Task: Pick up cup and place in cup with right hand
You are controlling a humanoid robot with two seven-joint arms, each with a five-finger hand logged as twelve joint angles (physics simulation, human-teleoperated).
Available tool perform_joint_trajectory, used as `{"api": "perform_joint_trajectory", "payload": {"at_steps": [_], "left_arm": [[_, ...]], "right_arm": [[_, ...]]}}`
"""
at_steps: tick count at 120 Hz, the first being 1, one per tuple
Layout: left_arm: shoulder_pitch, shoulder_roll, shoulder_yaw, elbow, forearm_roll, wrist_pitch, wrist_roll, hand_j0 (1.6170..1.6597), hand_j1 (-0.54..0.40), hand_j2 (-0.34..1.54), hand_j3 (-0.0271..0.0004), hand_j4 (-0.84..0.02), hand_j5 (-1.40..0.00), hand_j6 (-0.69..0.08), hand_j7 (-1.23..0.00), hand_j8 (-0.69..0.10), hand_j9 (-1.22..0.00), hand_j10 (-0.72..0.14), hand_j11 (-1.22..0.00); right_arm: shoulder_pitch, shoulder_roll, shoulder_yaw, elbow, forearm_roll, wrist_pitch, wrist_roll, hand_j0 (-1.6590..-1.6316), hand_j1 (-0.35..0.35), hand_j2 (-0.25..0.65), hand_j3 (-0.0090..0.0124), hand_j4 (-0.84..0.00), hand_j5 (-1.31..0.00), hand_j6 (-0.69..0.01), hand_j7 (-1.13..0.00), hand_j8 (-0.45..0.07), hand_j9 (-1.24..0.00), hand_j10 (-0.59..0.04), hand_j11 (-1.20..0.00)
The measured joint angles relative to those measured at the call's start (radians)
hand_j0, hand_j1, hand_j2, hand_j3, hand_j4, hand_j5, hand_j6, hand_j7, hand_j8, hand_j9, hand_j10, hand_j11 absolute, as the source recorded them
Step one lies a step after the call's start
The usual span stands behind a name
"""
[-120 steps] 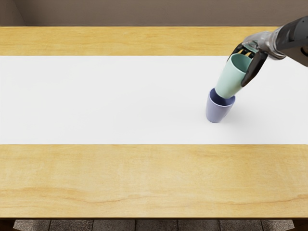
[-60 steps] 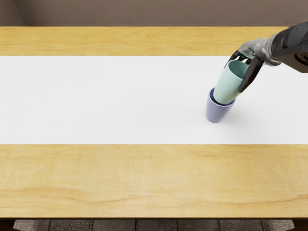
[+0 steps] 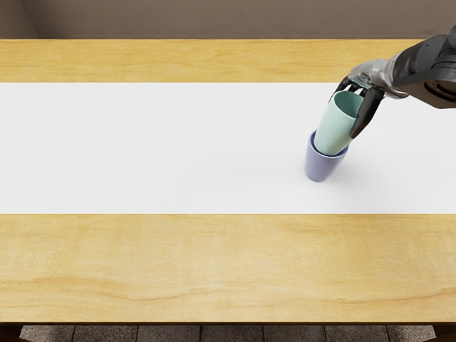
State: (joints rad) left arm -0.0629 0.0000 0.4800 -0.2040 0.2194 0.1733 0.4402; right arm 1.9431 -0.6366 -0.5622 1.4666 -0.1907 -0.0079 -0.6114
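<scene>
Free room leftward over white strip (image 3: 142, 149), purple cup (image 3: 322, 169), green cup (image 3: 331, 132) and right hand (image 3: 369, 80) obstructing the right

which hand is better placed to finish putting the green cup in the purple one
Right: the right hand already grips the green cup, its base inside the purple cup. The left is out of view.

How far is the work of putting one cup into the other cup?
The green cup is already picked up, and its bottom sits inside the mouth of the purple cup. The right hand is gripping it near the rim. Likely left: lower it further, then let go.
</scene>
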Motion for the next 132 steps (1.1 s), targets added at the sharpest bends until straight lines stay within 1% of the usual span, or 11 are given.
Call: {"api": "perform_joint_trajectory", "payload": {"at_steps": [29,31,40,48,59,71,88,110,125,132], "left_arm": [[0.0,0.0,0.0,0.0,0.0,0.0,0.0,1.6581,0.349,0.0,0.0,0.0,0.0,0.0,0.0,0.0,0.0,0.0,0.0],[0.0,0.0,0.0,0.0,0.0,0.0,0.0,1.6581,0.349,0.0,0.0,0.0,0.0,0.0,0.0,0.0,0.0,0.0,0.0],[0.0,0.0,0.0,0.0,0.0,0.0,0.0,1.6581,0.349,0.0,0.0,0.0,0.0,0.0,0.0,0.0,0.0,0.0,0.0],[0.0,0.0,0.0,0.0,0.0,0.0,0.0,1.6581,0.349,0.0,0.0,0.0,0.0,0.0,0.0,0.0,0.0,0.0,0.0],[0.0,0.0,0.0,0.0,0.0,0.0,0.0,1.6581,0.349,0.0,0.0,0.0,0.0,0.0,0.0,0.0,0.0,0.0,0.0],[0.0,0.0,0.0,0.0,0.0,0.0,0.0,1.6581,0.349,0.0,0.0,0.0,0.0,0.0,0.0,0.0,0.0,0.0,0.0],[0.0,0.0,0.0,0.0,0.0,0.0,0.0,1.6581,0.349,0.0,0.0,0.0,0.0,0.0,0.0,0.0,0.0,0.0,0.0],[0.01,0.0,-0.001,0.0,0.0,0.0,0.0,1.6581,0.349,0.0,0.0,0.0,0.0,0.0,0.0,0.0,0.0,0.0,0.0],[0.018,0.0,-0.001,0.0,0.0,0.0,0.0,1.6581,0.349,0.0,0.0,0.0,0.0,0.0,0.0,0.0,0.0,0.0,0.0],[0.018,0.0,-0.002,-0.001,0.0,0.0,0.0,1.6581,0.349,0.0,0.0,0.0,0.0,0.0,0.0,0.0,0.0,0.0,0.0]], "right_arm": [[0.001,0.02,-0.009,-0.017,0.005,0.004,0.0,-1.6543,0.157,-0.041,0.0002,-0.297,-0.68,-0.173,-0.64,-0.19,-0.67,-0.412,-0.66],[0.001,0.021,-0.01,-0.019,0.005,0.006,0.0,-1.6547,0.136,-0.04,0.0001,-0.289,-0.65,-0.175,-0.61,-0.192,-0.63,-0.395,-0.63],[0.007,0.031,-0.016,-0.028,0.017,0.023,0.0,-1.6557,-0.002,-0.029,0.0,-0.21,-0.46,-0.131,-0.44,-0.143,-0.45,-0.283,-0.45],[0.013,0.035,-0.021,-0.032,0.024,0.032,0.0,-1.6564,-0.088,-0.022,0.0,-0.161,-0.35,-0.104,-0.33,-0.112,-0.34,-0.213,-0.33],[0.016,0.039,-0.024,-0.035,0.029,0.036,0.0,-1.657,-0.169,-0.016,0.0,-0.114,-0.23,-0.078,-0.22,-0.084,-0.23,-0.148,-0.23],[0.017,0.04,-0.025,-0.036,0.031,0.038,0.001,-1.6574,-0.225,-0.012,0.0,-0.083,-0.16,-0.061,-0.15,-0.064,-0.16,-0.103,-0.16],[0.018,0.041,-0.025,-0.038,0.033,0.042,0.001,-1.6577,-0.269,-0.009,0.0,-0.057,-0.1,-0.047,-0.1,-0.048,-0.1,-0.067,-0.1],[0.026,0.041,-0.021,-0.036,0.05,0.053,0.001,-1.6579,-0.297,-0.007,0.0,-0.041,-0.06,-0.037,-0.06,-0.037,-0.06,-0.044,-0.06],[0.052,0.043,0.007,-0.033,0.11,0.051,0.001,-1.658,-0.306,-0.006,0.0,-0.035,-0.05,-0.034,-0.05,-0.034,-0.05,-0.037,-0.05],[0.056,0.044,0.044,-0.032,0.133,0.052,0.001,-1.658,-0.309,-0.006,0.0,-0.034,-0.05,-0.033,-0.05,-0.032,-0.05,-0.035,-0.05]]}}
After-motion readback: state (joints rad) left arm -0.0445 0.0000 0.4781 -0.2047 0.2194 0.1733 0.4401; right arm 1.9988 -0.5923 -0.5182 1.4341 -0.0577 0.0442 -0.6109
